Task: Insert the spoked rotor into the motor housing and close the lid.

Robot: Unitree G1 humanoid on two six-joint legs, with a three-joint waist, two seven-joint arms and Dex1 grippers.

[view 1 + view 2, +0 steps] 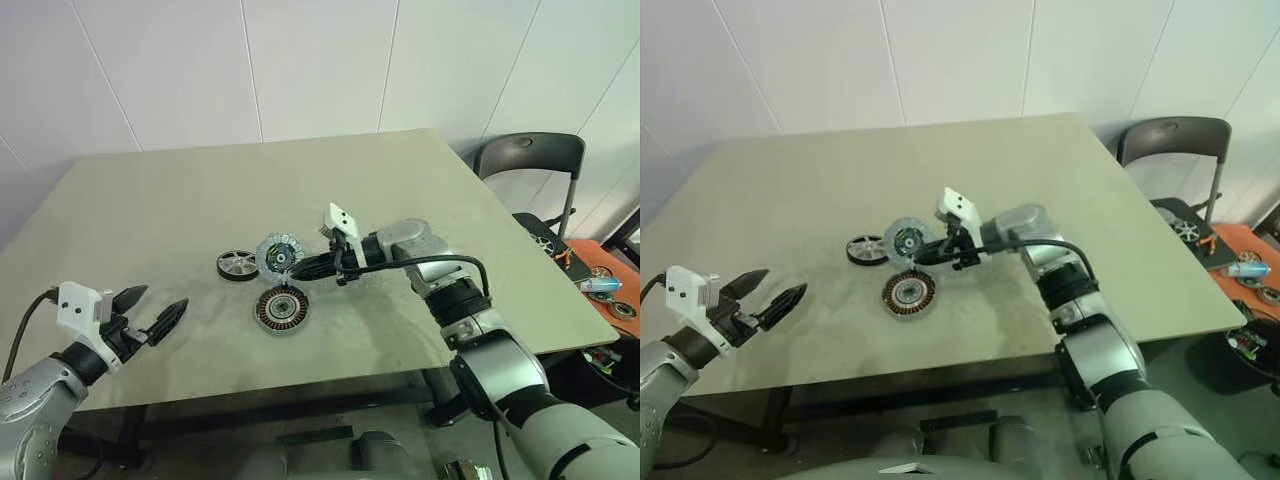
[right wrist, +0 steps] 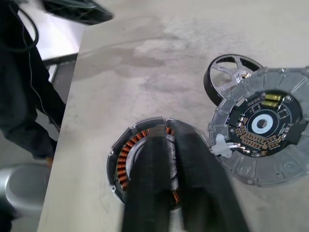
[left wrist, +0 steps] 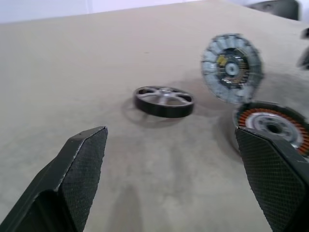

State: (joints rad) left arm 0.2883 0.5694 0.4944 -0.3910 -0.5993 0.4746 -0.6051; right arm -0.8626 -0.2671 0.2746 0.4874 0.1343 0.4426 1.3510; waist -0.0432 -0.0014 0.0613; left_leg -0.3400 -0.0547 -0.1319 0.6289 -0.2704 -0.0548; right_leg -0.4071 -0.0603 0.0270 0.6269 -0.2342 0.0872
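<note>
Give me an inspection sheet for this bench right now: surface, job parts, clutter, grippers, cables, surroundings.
Surface: grey-green table, scuffed around the parts.
Job's things: rotor lies flat by itself, not inserted. Housing lies flat, windings up. Lid stands raised behind the housing, inner face showing.
Clutter: nothing seen on the table.
Grippers: left gripper open, holding nothing, off to the parts' left. Right gripper beside the lid, shut.
Cables: black cable along the right arm.
Surroundings: white panelled wall; dark chair; orange surface with small parts at right.
</note>
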